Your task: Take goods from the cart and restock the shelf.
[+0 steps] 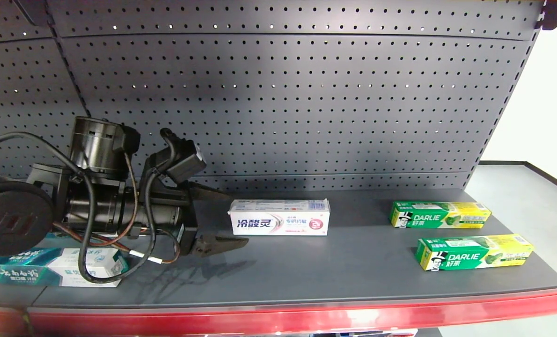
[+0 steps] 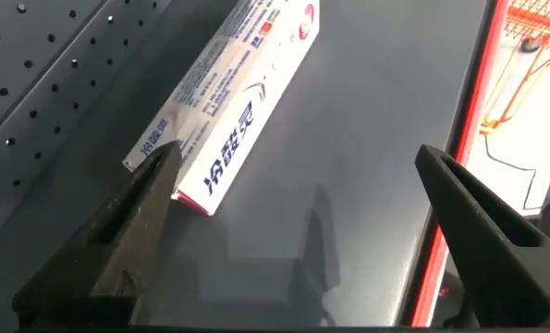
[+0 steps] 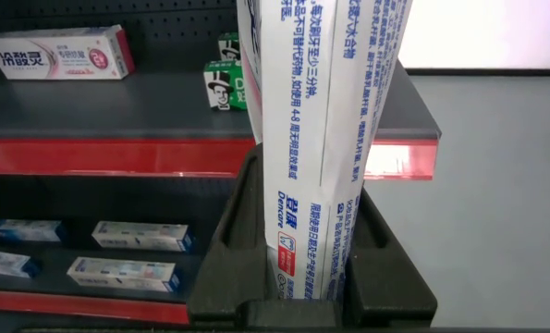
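A: L gripper (image 1: 229, 217), state?
B: Jaws spread wide, nothing btwn them. It sits low over the grey shelf deck (image 1: 316, 276), fingers level, aimed at the white-pink toothpaste box (image 1: 279, 217).
A: Touching it?
B: Rear fingertip (image 2: 154, 180) is right at the box's near end; can't tell if there's contact. Front finger is clear of it, nearer the red lip (image 1: 306, 318).
A: And the box itself?
B: Lying flat, long side along the pegboard back (image 1: 278, 93), approx mid-shelf.
A: R gripper (image 3: 307, 240)?
B: Clamped on a white toothpaste box w/ blue print (image 3: 325, 92), held upright on end, out in front of the red lip.
A: Other stock?
B: Right end of the deck: rear green-yellow toothpaste box (image 1: 440, 215) and front green-yellow toothpaste box (image 1: 474, 252), parallel, a gap btwn them. Left end: teal toothpaste box (image 1: 49, 267), partly under the L arm. Lower shelf (image 3: 90, 301) has a few more boxes lying flat.
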`<state>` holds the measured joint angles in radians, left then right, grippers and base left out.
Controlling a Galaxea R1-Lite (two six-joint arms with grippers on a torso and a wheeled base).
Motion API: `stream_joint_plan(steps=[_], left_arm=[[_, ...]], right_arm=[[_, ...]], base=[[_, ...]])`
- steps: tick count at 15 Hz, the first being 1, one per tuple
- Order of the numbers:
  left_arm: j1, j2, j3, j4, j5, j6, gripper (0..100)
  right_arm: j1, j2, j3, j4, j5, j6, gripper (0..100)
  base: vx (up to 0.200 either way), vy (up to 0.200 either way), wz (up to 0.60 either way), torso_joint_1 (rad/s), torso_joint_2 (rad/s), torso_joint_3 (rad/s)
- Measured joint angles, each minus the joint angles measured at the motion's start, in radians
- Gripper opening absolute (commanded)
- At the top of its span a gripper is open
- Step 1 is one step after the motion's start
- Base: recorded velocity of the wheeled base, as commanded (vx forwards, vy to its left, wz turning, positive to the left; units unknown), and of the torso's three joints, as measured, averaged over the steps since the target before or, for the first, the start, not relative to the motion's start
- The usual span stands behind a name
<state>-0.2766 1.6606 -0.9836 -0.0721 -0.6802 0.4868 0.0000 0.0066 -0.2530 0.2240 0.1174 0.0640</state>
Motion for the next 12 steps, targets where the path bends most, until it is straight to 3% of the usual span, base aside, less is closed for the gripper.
stream_joint_plan(steps=[8, 12], left_arm=[[-0.001, 0.09, -0.128, 0.02, 0.001, 0.002, 100], [-0.003, 0.135, -0.352, 0.232, 0.0, 0.008, 100]], right_arm=[[0.0, 0.0, 0.014, -0.012, -0.001, 0.0, 0], [0.0, 0.0, 0.016, -0.013, -0.002, 0.0, 0]], base=[[0.0, 0.0, 0.0, 0.0, 0.0, 0.0], [0.0, 0.0, 0.0, 0.0, 0.0, 0.0]])
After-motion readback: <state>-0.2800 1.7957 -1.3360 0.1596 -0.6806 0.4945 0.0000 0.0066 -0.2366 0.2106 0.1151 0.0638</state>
